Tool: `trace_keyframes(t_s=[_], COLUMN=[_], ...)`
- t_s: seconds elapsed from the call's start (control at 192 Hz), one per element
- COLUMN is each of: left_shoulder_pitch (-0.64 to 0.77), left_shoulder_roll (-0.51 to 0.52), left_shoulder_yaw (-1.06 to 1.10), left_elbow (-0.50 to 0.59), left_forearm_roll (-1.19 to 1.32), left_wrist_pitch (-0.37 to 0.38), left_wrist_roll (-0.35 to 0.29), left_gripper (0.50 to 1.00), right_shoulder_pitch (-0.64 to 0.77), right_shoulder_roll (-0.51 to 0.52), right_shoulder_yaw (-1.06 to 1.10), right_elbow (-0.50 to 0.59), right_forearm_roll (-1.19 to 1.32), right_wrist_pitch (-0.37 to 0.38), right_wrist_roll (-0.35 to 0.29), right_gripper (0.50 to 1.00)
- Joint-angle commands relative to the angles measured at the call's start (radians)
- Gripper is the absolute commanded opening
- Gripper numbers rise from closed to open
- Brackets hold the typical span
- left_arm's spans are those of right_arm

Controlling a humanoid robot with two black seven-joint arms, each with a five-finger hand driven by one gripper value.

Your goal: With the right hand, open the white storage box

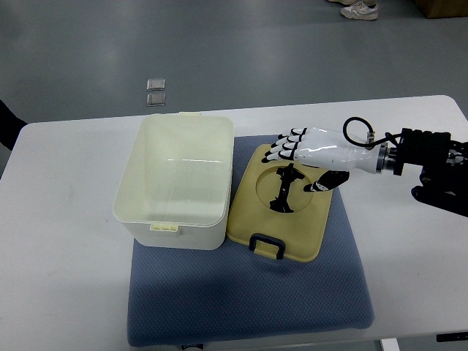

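Top view shows you the box already open, standing on the left part of a blue mat on a white table. You can see down into its pale interior; the floor reflects light, and nothing clear shows inside. A small latch tab sits on its near rim and another on its far rim.

Just right of the box, the lid lies flat on the mat, its left edge touching or nearly touching the box wall; you cannot tell which. A dark handle sits at its near edge. The black marking in the round recess at its centre is hard to make out.

Your right hand hovers over or rests on the lid's far part, palm down, fingers extended and close together, holding nothing; contact cannot be judged. The thumb points down over the lid. The forearm is cut off by the right edge.

Your left hand is out of frame. Two small clear items lie on the floor beyond the table, and a shoe is clipped by the top edge.
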Motion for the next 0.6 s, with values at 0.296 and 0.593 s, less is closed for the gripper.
trace_keyframes(t_s=[0.296, 0.593], left_shoulder_pitch=[0.000, 0.000], left_shoulder_roll=[0.000, 0.000], left_shoulder_yaw=[-0.002, -0.002], left_elbow=[-0.001, -0.001], left_forearm_roll=[0.000, 0.000], left_wrist_pitch=[0.000, 0.000], left_wrist_roll=[0.000, 0.000], left_gripper=[1.000, 1.000], right_shoulder_pitch=[0.002, -0.067], right_shoulder_roll=[-0.119, -0.113], right_shoulder_yaw=[0.072, 0.290], right_elbow=[0.012, 0.011], right_forearm_roll=[0.264, 0.902], right_wrist_pitch=[0.074, 0.370], right_wrist_roll=[0.000, 0.000], right_gripper=[0.860, 0.860])
